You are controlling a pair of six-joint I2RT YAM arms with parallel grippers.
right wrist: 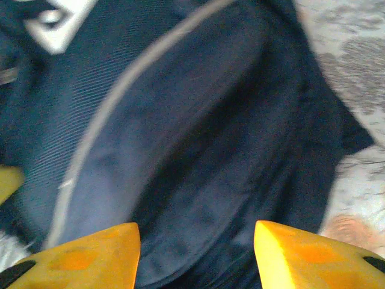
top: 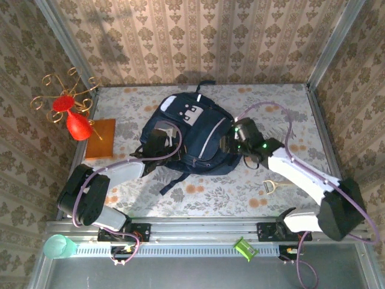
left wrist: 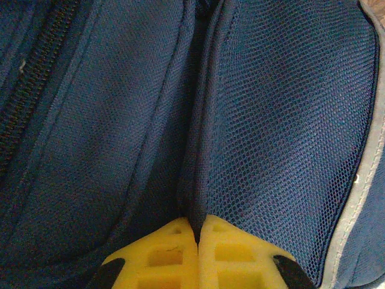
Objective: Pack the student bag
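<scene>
Floral table point(top: 210, 192) beneath navy student bag point(top: 192, 135), white patches

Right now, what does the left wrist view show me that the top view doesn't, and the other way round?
Left wrist: the left hand has its yellow fingers shut on a fold of the bag, between a mesh panel and plain fabric, with a zip at left. Top: the whole bag lying on the table, the right hand at its right side, and a brown board and red ornament off to the left. Both: the navy bag with the left hand at it.
</scene>
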